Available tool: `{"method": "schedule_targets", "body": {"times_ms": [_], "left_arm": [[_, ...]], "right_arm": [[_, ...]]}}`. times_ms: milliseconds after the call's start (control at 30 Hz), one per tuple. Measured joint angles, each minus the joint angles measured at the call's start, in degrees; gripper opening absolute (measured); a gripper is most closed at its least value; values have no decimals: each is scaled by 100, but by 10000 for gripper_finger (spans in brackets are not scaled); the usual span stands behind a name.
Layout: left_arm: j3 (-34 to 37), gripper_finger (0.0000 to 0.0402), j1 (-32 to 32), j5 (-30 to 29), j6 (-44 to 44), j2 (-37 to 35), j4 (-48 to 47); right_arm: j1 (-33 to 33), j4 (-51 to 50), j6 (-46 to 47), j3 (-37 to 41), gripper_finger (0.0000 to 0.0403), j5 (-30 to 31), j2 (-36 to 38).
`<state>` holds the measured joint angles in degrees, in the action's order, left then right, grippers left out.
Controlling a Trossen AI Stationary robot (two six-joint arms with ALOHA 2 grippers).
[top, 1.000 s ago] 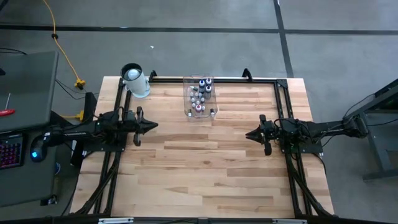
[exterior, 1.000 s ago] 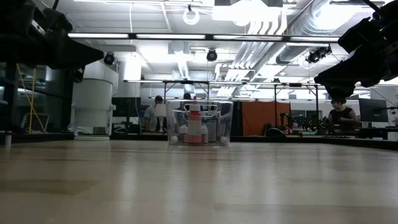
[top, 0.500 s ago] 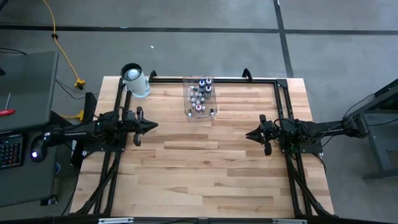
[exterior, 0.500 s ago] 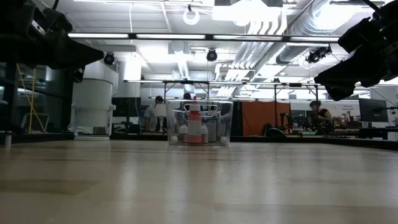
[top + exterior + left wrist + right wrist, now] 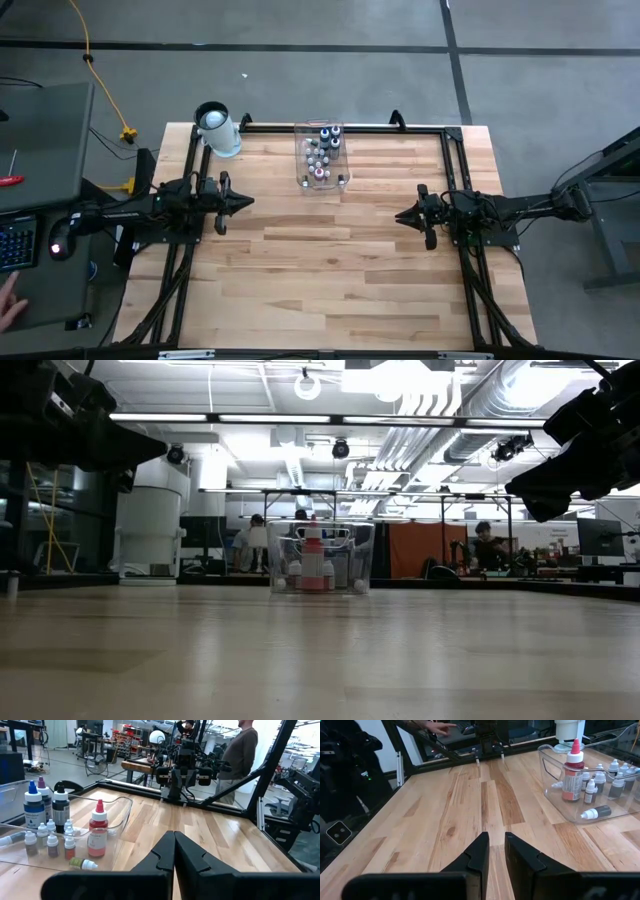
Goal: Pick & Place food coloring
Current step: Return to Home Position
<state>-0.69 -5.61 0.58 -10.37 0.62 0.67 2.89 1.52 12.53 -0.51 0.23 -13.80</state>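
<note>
Several tiny food coloring bottles [image 5: 320, 152] stand and lie inside a clear plastic bin [image 5: 342, 180] at the table's far middle. A taller red-capped one [image 5: 98, 836] stands upright among them, and it also shows in the right wrist view [image 5: 572, 770]. My left gripper [image 5: 248, 201] hovers level above the table's left side, shut, its fingertips [image 5: 174, 837] together and nothing between them. My right gripper [image 5: 400, 215] hovers above the right side and points toward the left arm. A narrow gap shows between its fingers [image 5: 496, 840], which hold nothing. Both are well short of the bin.
A big white cylinder [image 5: 218, 130] stands at the table's far left corner. Black frame rails [image 5: 340, 127] run along the far edge and both sides. Bare wood [image 5: 330, 270] spreads between the arms and toward the near edge. A person's hand [image 5: 8, 300] shows off the table's left.
</note>
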Motion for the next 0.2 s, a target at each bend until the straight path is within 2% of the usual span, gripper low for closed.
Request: {"method": "schedule_targets", "body": {"times_ms": [200], "left_arm": [[0,1,0,0,-2,0,0]], "right_arm": [[1,0,-1,0,51,0,0]]}}
